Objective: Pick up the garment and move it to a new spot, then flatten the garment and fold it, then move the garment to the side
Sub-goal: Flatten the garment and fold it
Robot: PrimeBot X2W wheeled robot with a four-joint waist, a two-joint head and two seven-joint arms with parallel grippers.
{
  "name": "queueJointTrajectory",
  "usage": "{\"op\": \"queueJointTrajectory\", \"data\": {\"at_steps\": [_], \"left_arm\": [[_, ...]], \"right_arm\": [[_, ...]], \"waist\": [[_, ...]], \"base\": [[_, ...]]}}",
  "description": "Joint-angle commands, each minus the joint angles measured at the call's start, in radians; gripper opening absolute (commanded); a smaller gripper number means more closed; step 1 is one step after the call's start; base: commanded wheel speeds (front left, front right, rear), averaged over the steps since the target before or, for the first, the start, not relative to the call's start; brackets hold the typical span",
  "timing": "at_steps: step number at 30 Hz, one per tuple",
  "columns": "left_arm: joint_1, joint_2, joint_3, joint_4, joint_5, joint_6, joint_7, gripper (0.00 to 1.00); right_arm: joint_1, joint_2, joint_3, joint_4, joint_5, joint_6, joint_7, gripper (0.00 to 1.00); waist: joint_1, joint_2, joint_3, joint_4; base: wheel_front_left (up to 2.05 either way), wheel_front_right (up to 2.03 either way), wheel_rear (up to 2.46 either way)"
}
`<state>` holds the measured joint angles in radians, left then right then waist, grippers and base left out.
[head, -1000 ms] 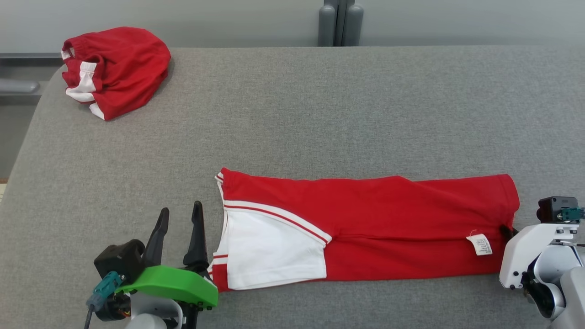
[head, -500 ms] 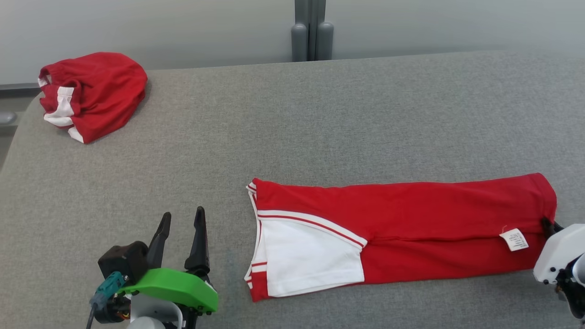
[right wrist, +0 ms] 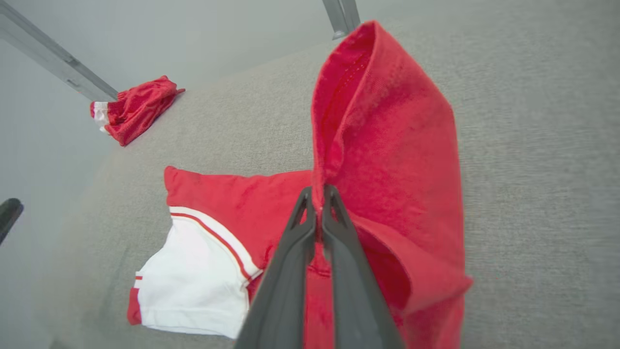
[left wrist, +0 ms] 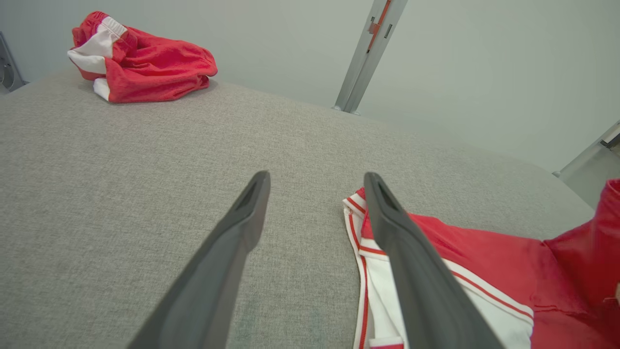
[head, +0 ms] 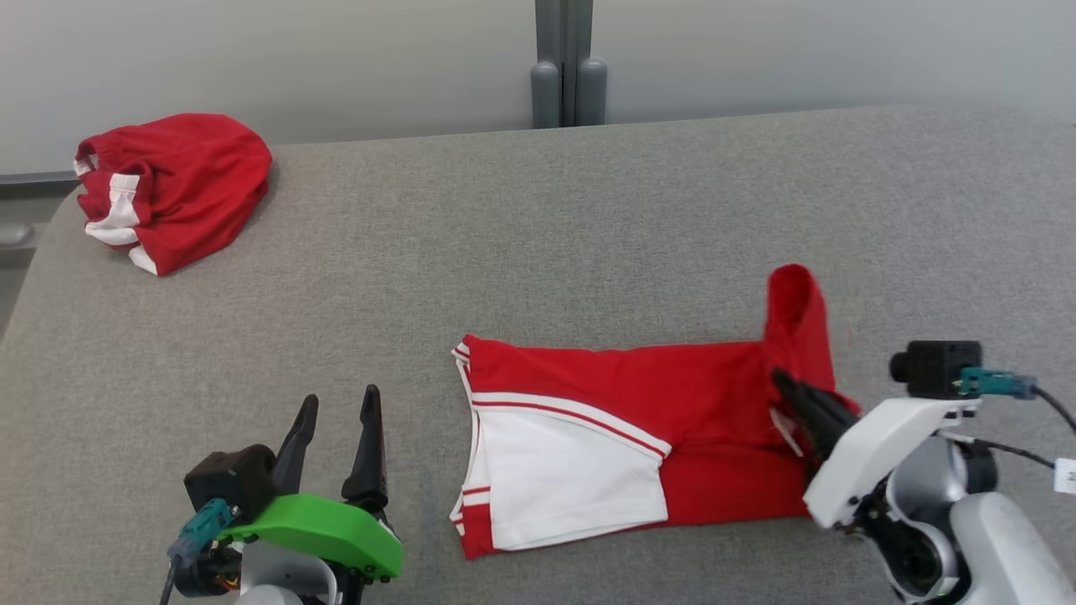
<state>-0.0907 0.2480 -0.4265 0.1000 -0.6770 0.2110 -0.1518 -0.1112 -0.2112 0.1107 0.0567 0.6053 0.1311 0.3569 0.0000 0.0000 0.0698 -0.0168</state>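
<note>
The garment (head: 639, 403) is red with a white panel and red-white stripes, lying lengthwise on the grey cushion (head: 538, 235). My right gripper (head: 786, 386) is shut on its right end, which is lifted and carried over toward the left, standing up as a red fold (head: 794, 311). In the right wrist view the fingers pinch the red cloth (right wrist: 387, 135) at the gripper (right wrist: 317, 194). My left gripper (head: 336, 407) stands open just left of the garment's white end, holding nothing. In the left wrist view the gripper (left wrist: 315, 182) stays open, with the garment (left wrist: 465, 257) beside its right finger.
A second red and white garment (head: 172, 189) lies bunched at the far left corner of the cushion. A grey post (head: 567, 63) rises behind the back edge against a pale wall. Bare grey surface stretches across the middle and right.
My right gripper has lifted the garment's right end and drawn it leftward, so the cloth now stands folded up. The head camera has shifted. The left gripper stays open.
</note>
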Motion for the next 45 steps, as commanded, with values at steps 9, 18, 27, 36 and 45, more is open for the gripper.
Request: {"op": "queueJointTrajectory", "data": {"at_steps": [9, 18, 27, 36, 45], "left_arm": [[-0.028, -0.006, -0.006, 0.007, -0.006, -0.008, -0.008, 1.0], [-0.062, -0.019, -0.008, 0.026, -0.01, -0.022, -0.025, 1.0], [-0.088, -0.03, -0.008, 0.048, -0.013, -0.03, -0.045, 1.0], [-0.102, -0.04, -0.017, 0.069, -0.018, -0.038, -0.048, 1.0], [-0.111, -0.046, -0.03, 0.08, -0.018, -0.042, -0.05, 1.0]], "right_arm": [[-0.046, 0.089, 0.216, -0.009, 0.079, -0.001, 0.018, 0.0], [-0.148, 0.146, 0.354, 0.167, 0.121, 0.0, -0.043, 0.0], [-0.265, 0.159, 0.447, 0.357, 0.185, 0.0, -0.121, 0.0], [-0.345, 0.16, 0.586, 0.453, 0.305, 0.0, -0.19, 1.0], [-0.403, 0.16, 0.629, 0.488, 0.355, 0.0, -0.316, 1.0]], "waist": [[0.0, 0.0, 0.005, 0.055], [0.0, 0.0, 0.031, 0.104], [0.0, 0.0, 0.052, 0.126], [0.0, 0.0, 0.06, 0.123], [0.0, 0.0, 0.059, 0.109]], "base": [[0.0, 0.0, 0.0], [0.0, 0.0, 0.0], [0.0, 0.0, 0.0], [0.0, 0.0, 0.0], [0.0, 0.0, 0.0]]}}
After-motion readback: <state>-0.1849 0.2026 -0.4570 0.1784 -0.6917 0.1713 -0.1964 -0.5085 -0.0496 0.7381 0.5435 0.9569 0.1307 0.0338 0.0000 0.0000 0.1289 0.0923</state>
